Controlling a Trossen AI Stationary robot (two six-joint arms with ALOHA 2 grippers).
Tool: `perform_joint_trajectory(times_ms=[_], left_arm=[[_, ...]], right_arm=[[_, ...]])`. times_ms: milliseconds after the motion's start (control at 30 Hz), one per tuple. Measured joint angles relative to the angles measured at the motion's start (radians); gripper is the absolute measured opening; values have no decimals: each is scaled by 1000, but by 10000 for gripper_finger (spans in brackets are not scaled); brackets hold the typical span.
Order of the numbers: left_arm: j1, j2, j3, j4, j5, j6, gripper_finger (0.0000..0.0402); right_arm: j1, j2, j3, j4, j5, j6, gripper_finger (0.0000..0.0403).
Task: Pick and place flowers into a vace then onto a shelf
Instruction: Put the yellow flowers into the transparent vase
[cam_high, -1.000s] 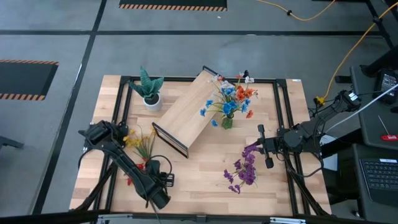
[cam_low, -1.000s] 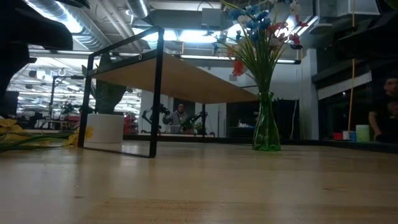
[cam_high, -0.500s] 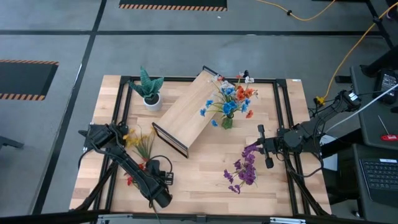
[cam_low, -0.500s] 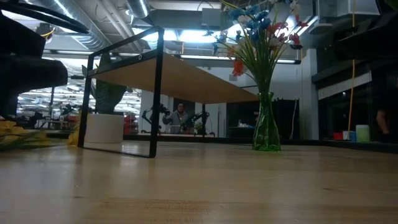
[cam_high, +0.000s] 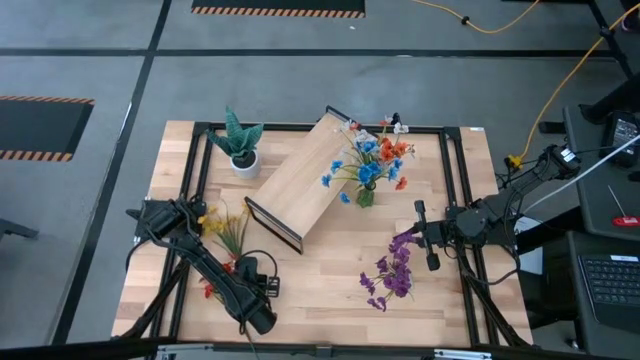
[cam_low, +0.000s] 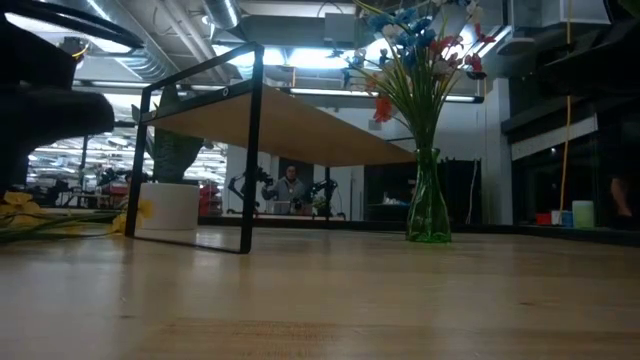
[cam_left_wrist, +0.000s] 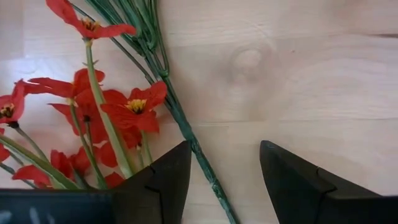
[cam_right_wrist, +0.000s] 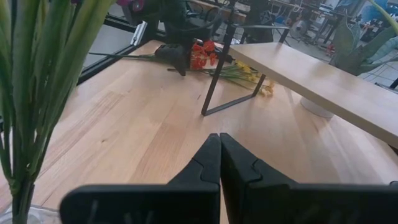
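Red flowers (cam_left_wrist: 124, 109) lie flat on the table near its left front. My left gripper (cam_left_wrist: 224, 180) points down over them, open, and the yellow flowers' green stem (cam_left_wrist: 186, 134) runs between its fingers, close to one finger. In the high view this gripper (cam_high: 250, 272) stands over the red flowers (cam_high: 212, 288). The green vace (cam_high: 366, 196) stands upright beside the shelf (cam_high: 305, 180) with blue and orange flowers (cam_high: 375, 155) in it. Purple flowers (cam_high: 393, 272) lie near my right gripper (cam_high: 430, 240), which is shut and holds nothing.
Yellow flowers (cam_high: 225, 225) lie left of the shelf's near end. A spiky plant in a white pot (cam_high: 241, 150) stands at the far left. Black frame rails (cam_high: 190, 200) run along the table's edges. Bare wood lies between the shelf and the near edge.
My left gripper has sunk a little toward the red flowers and tipped slightly steeper, then held still. It has stayed open. The flowers, vace and shelf have not moved.
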Motion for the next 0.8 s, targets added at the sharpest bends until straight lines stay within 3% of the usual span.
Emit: perform_joint_trajectory(times_ms=[400, 800], left_arm=[[-6, 0, 35, -85, 34, 5, 184], [8, -1, -21, 3, 10, 6, 184]], right_arm=[[0, 0, 0, -9, 0, 2, 1], [0, 0, 0, -12, 0, 2, 1]])
